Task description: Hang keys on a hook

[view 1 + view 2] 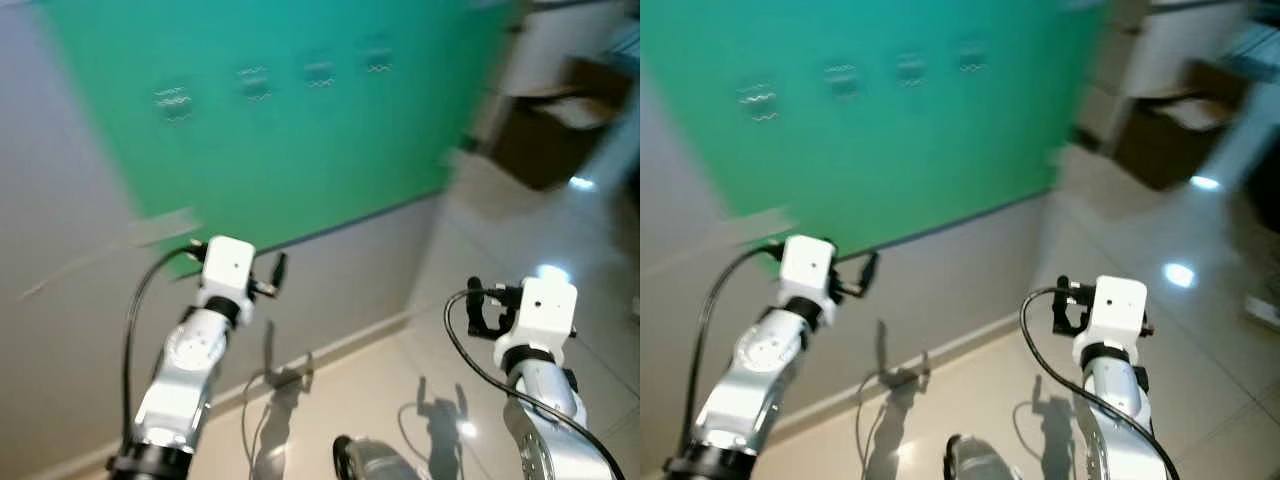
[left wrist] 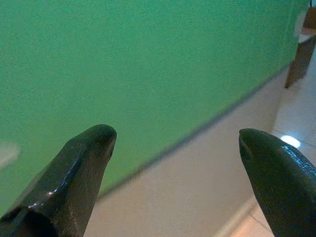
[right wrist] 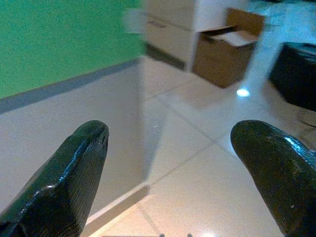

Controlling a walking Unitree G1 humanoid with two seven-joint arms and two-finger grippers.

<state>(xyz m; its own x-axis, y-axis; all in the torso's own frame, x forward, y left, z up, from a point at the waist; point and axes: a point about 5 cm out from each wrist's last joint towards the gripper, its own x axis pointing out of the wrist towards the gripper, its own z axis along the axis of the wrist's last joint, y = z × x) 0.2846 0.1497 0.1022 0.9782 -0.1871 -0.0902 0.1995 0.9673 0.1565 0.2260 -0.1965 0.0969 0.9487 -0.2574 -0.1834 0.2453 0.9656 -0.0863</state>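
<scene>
A row of several small metal hooks (image 1: pixel 252 82) sits high on a green wall panel (image 1: pixel 300 150); the picture is blurred. My left gripper (image 2: pixel 175 143) is raised toward the panel, below the hooks, open with nothing between its fingers. My right gripper (image 3: pixel 170 143) is held up further right, also open with nothing in it, facing the pale tiled floor and the wall corner. In the left eye view the left wrist (image 1: pixel 228 265) and right wrist (image 1: pixel 545 305) stand at about the same height.
Below the green panel runs a grey wall (image 1: pixel 340 280) with a skirting board. To the right are a brown cardboard box (image 1: pixel 550 135) and a white cabinet (image 3: pixel 182 19) on the glossy tiled floor (image 1: pixel 600 260). A dark object (image 3: pixel 296 69) stands at the far right.
</scene>
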